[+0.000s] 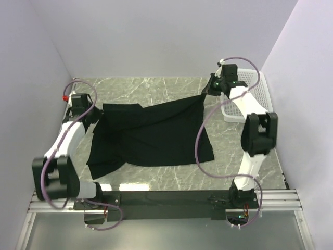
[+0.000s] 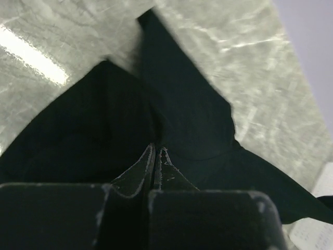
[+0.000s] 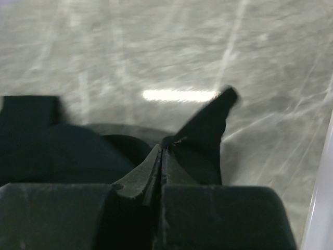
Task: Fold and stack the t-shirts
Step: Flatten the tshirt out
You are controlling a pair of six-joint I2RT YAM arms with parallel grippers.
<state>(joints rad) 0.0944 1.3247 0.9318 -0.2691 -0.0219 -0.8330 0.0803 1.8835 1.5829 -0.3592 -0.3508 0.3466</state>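
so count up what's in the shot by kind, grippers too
black t-shirt: 1
white basket: 1
grippers: 2, the left gripper and the right gripper, each shut on the black t-shirt
total: 4

we look down and forward from high above and behind the arm bases, over the whole marble table [image 1: 156, 86]. our wrist cameras sit close behind the left gripper [image 2: 156, 150] and right gripper [image 3: 162, 141], facing along the jaws. all three views share the black t-shirt [image 1: 156, 133] just beyond the jaw tips.
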